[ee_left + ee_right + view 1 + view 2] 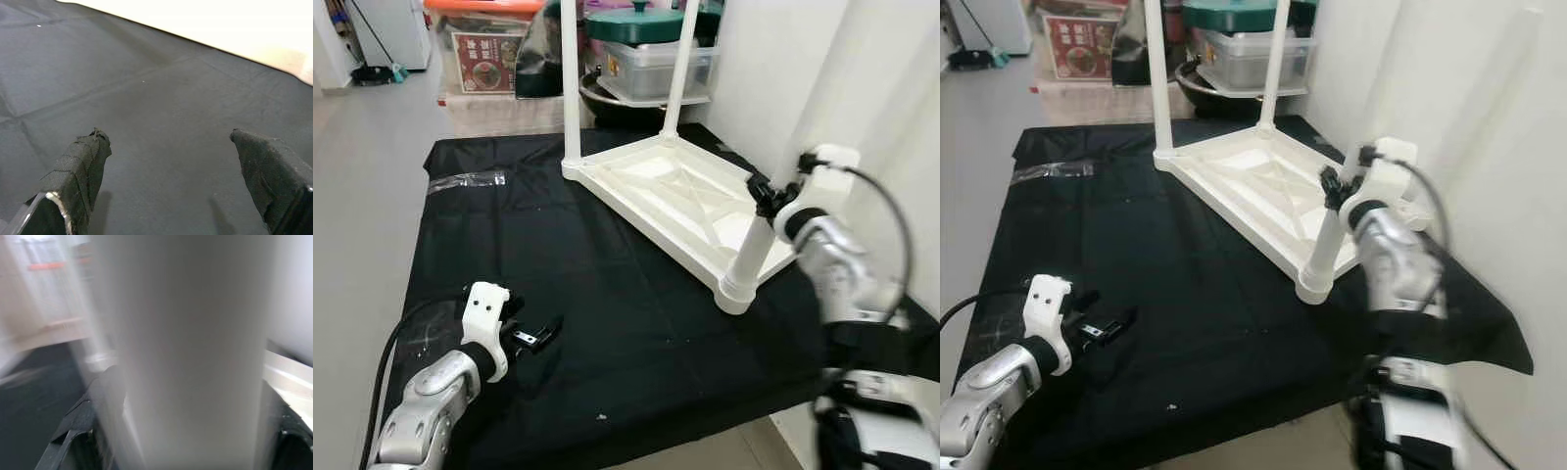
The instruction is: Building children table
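Observation:
A white children's table (651, 186) lies upside down on a black cloth (558, 255). Two white legs (571, 78) (677, 69) stand upright in its far corners. A third white leg (750, 255) sits in the near corner socket, leaning slightly. My right gripper (764, 199) is shut on that leg; in the right wrist view the leg (190, 352) stands between the black fingers (78, 426). At the front left, my left gripper (536, 338) hovers low over the cloth, open and holding nothing (167, 134).
Clear storage boxes (651, 64) with a green lid (634, 22) and a red-labelled box (480, 59) stand behind the cloth. A white wall (862, 88) runs along the right. Grey floor (362, 196) lies on the left. A strip of tape (465, 180) sticks to the cloth.

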Controlling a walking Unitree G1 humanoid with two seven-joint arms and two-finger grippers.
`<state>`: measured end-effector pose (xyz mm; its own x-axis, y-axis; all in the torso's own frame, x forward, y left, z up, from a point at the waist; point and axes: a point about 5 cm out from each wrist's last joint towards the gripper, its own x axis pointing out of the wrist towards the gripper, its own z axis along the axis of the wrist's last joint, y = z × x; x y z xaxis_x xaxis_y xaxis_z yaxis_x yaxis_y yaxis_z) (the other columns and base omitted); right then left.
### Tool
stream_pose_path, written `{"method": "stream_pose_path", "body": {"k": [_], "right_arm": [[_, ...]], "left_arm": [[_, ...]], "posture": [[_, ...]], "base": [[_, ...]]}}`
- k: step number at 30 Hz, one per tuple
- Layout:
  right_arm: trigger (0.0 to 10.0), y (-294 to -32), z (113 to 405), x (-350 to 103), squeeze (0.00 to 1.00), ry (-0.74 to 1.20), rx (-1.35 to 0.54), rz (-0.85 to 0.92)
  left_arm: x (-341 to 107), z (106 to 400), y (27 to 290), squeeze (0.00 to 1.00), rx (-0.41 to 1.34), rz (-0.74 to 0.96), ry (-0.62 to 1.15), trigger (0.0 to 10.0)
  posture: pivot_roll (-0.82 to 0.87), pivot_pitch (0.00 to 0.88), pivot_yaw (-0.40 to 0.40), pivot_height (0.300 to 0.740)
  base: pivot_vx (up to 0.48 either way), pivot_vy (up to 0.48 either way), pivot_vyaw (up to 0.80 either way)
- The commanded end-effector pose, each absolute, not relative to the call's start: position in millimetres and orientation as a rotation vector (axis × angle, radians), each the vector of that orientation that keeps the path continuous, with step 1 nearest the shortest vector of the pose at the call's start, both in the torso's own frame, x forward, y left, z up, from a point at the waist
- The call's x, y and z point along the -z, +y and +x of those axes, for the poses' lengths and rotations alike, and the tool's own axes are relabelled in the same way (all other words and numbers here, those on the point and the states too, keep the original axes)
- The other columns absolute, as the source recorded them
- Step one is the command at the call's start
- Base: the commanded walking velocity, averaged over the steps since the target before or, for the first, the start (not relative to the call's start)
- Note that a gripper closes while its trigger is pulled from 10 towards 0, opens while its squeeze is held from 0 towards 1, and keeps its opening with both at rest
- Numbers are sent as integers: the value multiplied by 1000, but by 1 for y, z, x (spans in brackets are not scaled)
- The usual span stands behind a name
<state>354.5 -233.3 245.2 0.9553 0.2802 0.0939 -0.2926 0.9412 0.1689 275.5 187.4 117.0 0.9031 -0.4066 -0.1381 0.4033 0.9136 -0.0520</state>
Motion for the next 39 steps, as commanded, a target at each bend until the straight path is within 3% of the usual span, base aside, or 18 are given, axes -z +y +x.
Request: {"method": "stream_pose_path", "body": {"k": [1,9,14,16,21,23,24,25,26,30,32,35,38,39], "right_arm": [[10000,-224,346,-233,0,-50,-527,158],[10000,-217,342,-215,0,16,-736,64],[10000,-185,351,-214,0,4,-891,27],[10000,-185,351,-214,0,4,-891,27],[10000,-145,347,-231,0,-114,-1079,14],[10000,-145,347,-231,0,-114,-1079,14],[3961,-130,341,-239,0,-165,-1166,11],[3961,-126,339,-241,0,-179,-1190,11],[0,-123,340,-241,0,-190,-1179,7],[0,-126,350,-229,0,-155,-1019,-10],[0,-140,366,-207,0,-45,-716,-55],[0,-147,370,-199,0,-10,-599,-73],[0,-208,372,-169,0,130,102,-76],[0,-208,372,-169,0,130,102,-76]], "left_arm": [[-115,276,185,0,430,-12,156,10000],[-116,276,187,0,434,-7,156,10000],[-119,277,188,0,430,-5,147,10000],[-119,277,188,0,430,-5,147,10000],[-119,275,188,0,426,-7,143,10000],[-119,275,188,0,426,-7,143,10000],[-121,273,190,0,422,-9,139,10000],[-121,273,190,0,418,-9,137,10000],[-121,272,192,0,415,-10,137,10000],[-119,271,191,0,412,-11,140,10000],[-118,271,190,0,413,-14,141,10000],[-118,271,190,0,413,-15,141,10000],[-117,271,189,0,416,-18,144,10000],[-117,271,189,0,416,-18,144,10000]], "posture": [[23,0,-88,740],[39,0,-91,740],[59,0,-105,740],[59,0,-105,740],[79,0,-118,740],[79,0,-118,740],[91,0,-129,740],[91,0,-129,740],[88,0,-130,740],[85,0,-131,740],[81,0,-130,740],[75,0,-129,740],[65,0,-120,740],[65,0,-120,740]], "base": [[0,0,0],[0,0,0],[0,0,0],[0,0,0],[0,0,0],[0,0,0],[0,0,0],[0,0,0],[0,0,0],[0,0,0],[0,0,0],[0,0,0],[0,0,0],[0,0,0]]}}
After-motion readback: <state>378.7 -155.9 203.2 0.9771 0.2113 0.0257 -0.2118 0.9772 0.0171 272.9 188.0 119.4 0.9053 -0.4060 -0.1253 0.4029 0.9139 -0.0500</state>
